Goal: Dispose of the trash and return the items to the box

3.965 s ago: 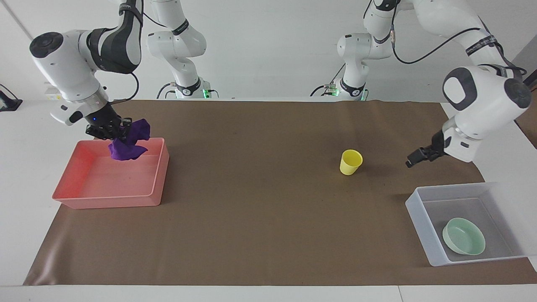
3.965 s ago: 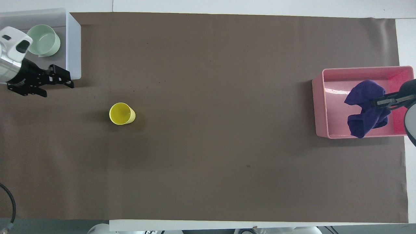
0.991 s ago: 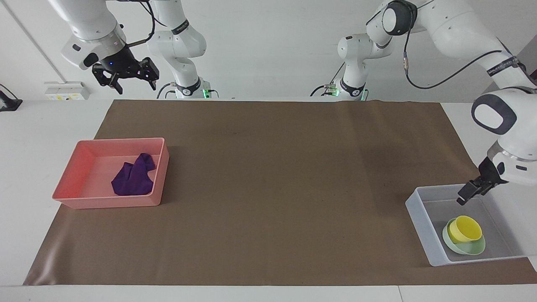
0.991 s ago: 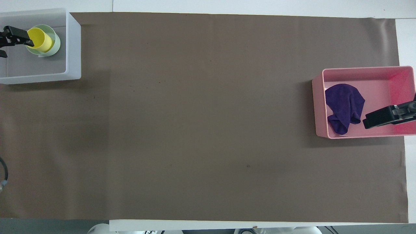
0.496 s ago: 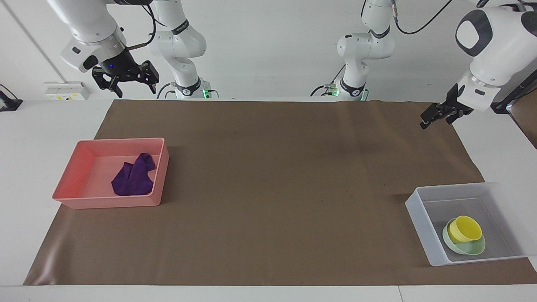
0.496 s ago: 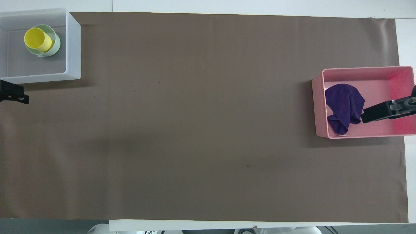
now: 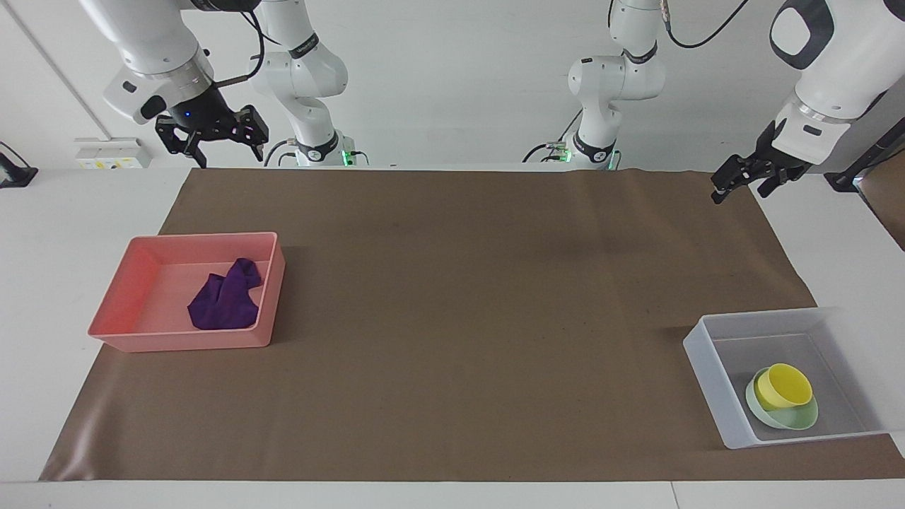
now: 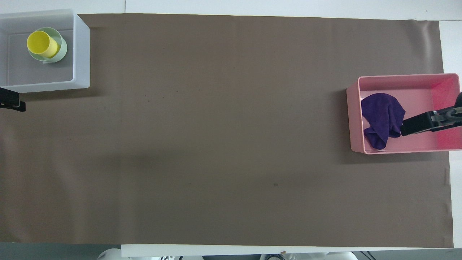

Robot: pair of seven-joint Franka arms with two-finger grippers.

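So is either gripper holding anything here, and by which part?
Nothing is held. The right gripper and left gripper are raised, open and empty.

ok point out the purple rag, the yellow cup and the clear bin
purple rag [image 7: 223, 305], facing view, middle of the fabric
yellow cup [image 7: 783, 384], facing view, inside its open mouth
clear bin [image 8: 81, 50], overhead view, its side wall
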